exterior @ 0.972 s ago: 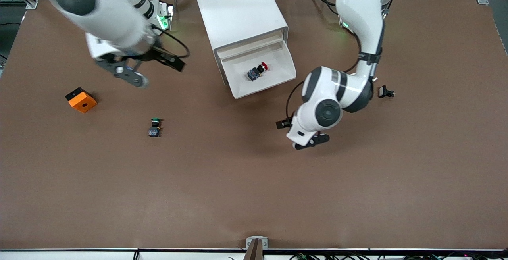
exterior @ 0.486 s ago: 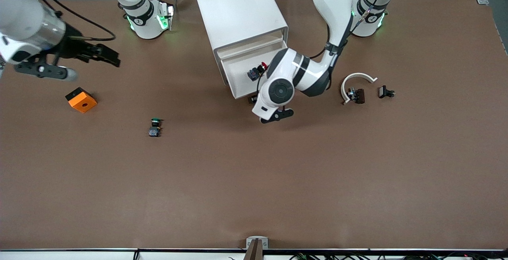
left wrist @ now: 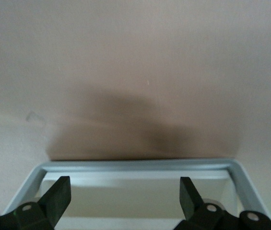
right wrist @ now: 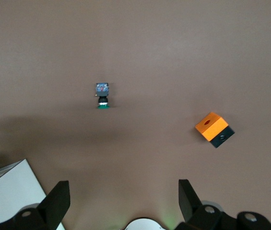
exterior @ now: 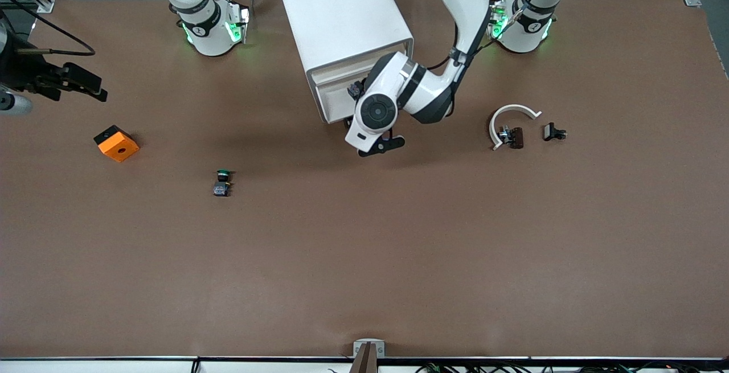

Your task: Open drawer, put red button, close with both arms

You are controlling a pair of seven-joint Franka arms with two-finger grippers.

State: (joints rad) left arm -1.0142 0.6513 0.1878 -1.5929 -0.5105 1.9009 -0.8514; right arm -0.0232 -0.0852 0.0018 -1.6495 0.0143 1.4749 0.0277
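Note:
The white drawer (exterior: 333,99) of the white cabinet (exterior: 342,14) stands partly open. The left arm's wrist lies over its front. Only the dark body of the red button (exterior: 356,88) peeks out in the drawer; its red cap is hidden. My left gripper (exterior: 380,145) is open and empty at the drawer's front. In the left wrist view its fingertips (left wrist: 61,191) sit just inside the drawer's front rim (left wrist: 135,165). My right gripper (right wrist: 123,191) is open and empty, up in the air at the right arm's end of the table (exterior: 14,99).
An orange box (exterior: 116,143) and a green-capped button (exterior: 222,182) lie toward the right arm's end; both show in the right wrist view, box (right wrist: 214,129) and button (right wrist: 102,96). A white curved piece (exterior: 510,117) and small black parts (exterior: 553,132) lie toward the left arm's end.
The left arm swung over to the drawer's front and the drawer slid partly into the cabinet with the button in it. The right arm drew away toward its end of the table.

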